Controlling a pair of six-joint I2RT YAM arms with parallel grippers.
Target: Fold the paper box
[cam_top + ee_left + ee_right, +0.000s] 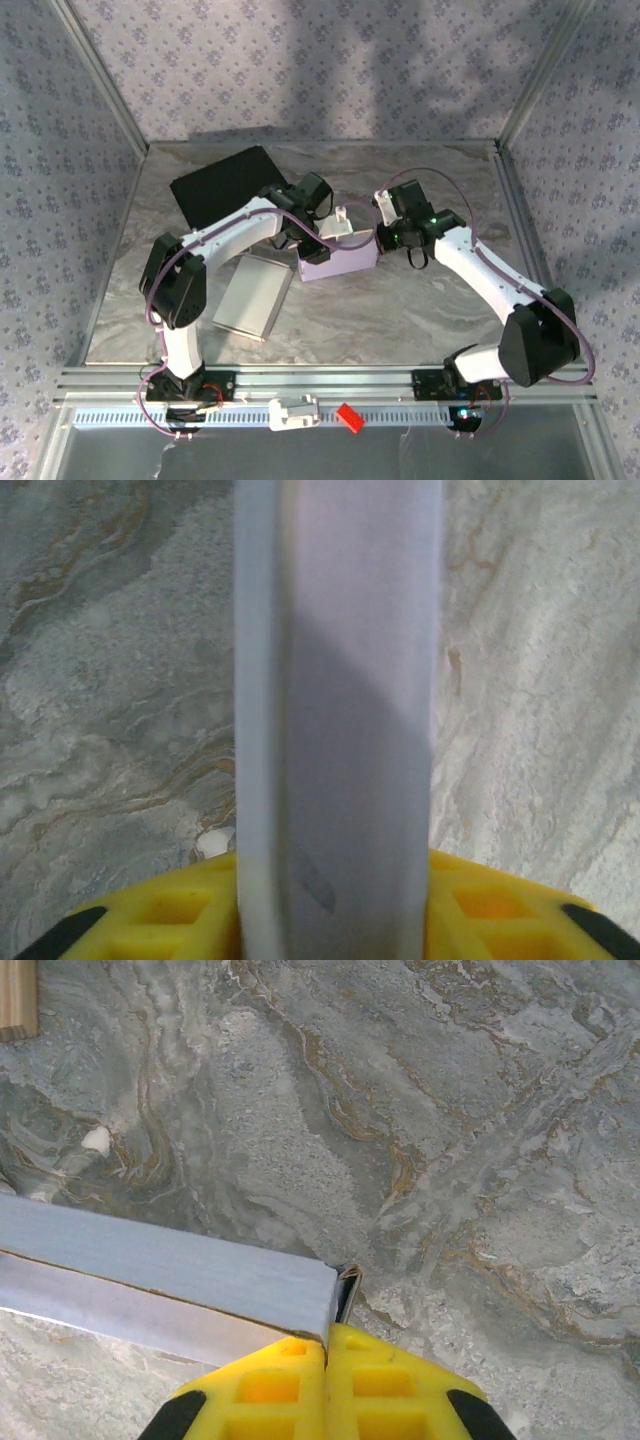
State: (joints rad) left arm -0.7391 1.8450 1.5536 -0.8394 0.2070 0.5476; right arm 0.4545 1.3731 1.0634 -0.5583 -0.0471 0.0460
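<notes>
Paper box (340, 265) sits near the middle of the table (430, 310), slightly toward the far edge. It is lavender, long side running left-right, with the left gripper's white camera mount showing at its top far edge.

Left gripper (303, 240) is at the box's left end. In the left wrist view a lavender box panel (340, 710) runs straight up the frame between the yellow fingers (170, 910). The panel takes up the whole gap, one pad on each side. Can't tell whether the pads are pressing on it or just straddling it.

Right gripper (385, 238) is at the box's right end. In the right wrist view the yellow fingers (270, 1385) are fully together, no gap, tips right at the box's end corner (300, 1295). A thin paper edge stands just above the seam. Can't tell whether it is pinched.

The box underside rests on the marble in the right wrist view.

Other items:
- Flat grey panel (250, 298) on the table just near-left of the box, beside the left arm.
- Black sheet (225, 185) toward the far-left corner.
- Wooden piece (15, 1000) on the table, well apart from the box's right end.
- Small red part (350, 416) on the near rail between the arm bases.
</notes>
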